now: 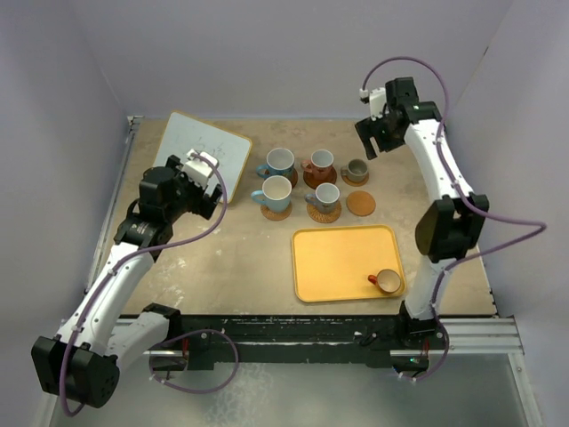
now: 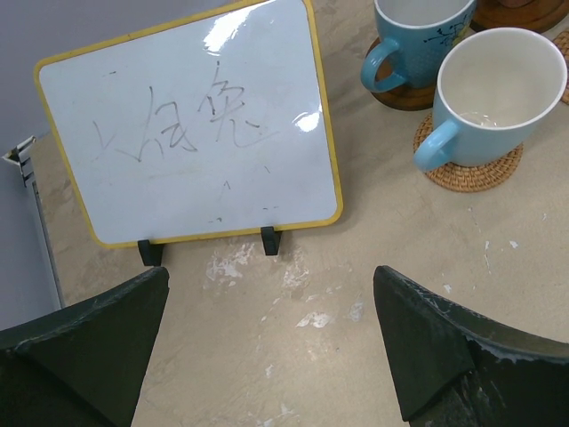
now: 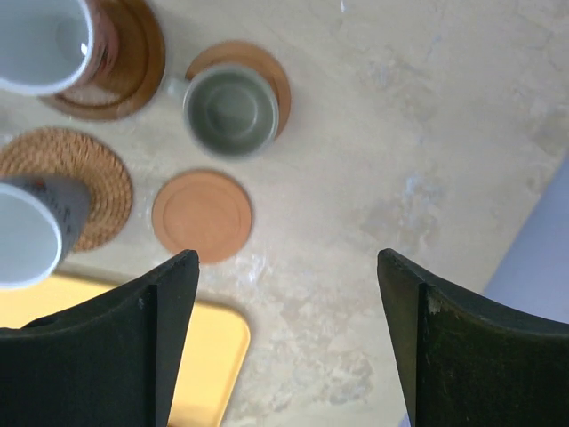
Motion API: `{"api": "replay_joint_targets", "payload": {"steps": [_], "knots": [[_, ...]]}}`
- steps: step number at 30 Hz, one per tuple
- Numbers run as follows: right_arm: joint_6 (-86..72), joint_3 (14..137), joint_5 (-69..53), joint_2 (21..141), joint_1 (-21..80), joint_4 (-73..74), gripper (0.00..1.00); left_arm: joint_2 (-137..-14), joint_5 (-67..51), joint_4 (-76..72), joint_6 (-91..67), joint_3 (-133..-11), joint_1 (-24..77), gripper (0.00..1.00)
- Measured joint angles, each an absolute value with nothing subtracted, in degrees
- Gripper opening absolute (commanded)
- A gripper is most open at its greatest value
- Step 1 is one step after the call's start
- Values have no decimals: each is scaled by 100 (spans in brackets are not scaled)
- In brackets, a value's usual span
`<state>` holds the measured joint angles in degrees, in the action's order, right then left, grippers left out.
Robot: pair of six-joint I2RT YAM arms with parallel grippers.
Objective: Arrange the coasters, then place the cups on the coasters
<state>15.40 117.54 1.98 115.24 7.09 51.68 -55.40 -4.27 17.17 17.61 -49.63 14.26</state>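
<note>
Five small handled cups sit on round brown coasters, some woven and some smooth, at the centre of the top view: two light blue cups [image 1: 277, 163], a reddish cup [image 1: 319, 162], a grey cup [image 1: 356, 169] and a blue-grey cup [image 1: 326, 196]. A smooth orange-brown coaster [image 1: 360, 204] lies bare beside them. An orange-brown cup [image 1: 387, 281] stands in the lower right corner of the yellow rectangular tray [image 1: 333, 267]. The left gripper [image 2: 271, 285] and the right gripper [image 3: 286, 267] are both spread and empty.
</note>
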Motion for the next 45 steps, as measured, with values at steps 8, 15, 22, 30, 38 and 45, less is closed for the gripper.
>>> {"api": "replay_joint_targets", "payload": {"steps": [8,15,22,30,38,45], "knots": [[2012,9373,139,9542,707,5059,84,-5465,-467,1728,1761,-4895,1426,93],[2322,7422,32,7693,705,5304,84,-5631,-539,1817,1865,-4969,1426,94],[2569,6202,25,6348,685,5658,81,-6077,-672,1892,2112,-5225,1424,93],[2858,5251,-56,6405,552,5798,68,-5966,-961,1229,2047,-4705,1424,94],[3581,5026,-486,6386,506,5745,51,-5907,-1135,727,1918,-4016,1424,93],[4241,4464,-867,6434,506,5607,44,-5839,-1210,598,1907,-3940,1424,94]]}}
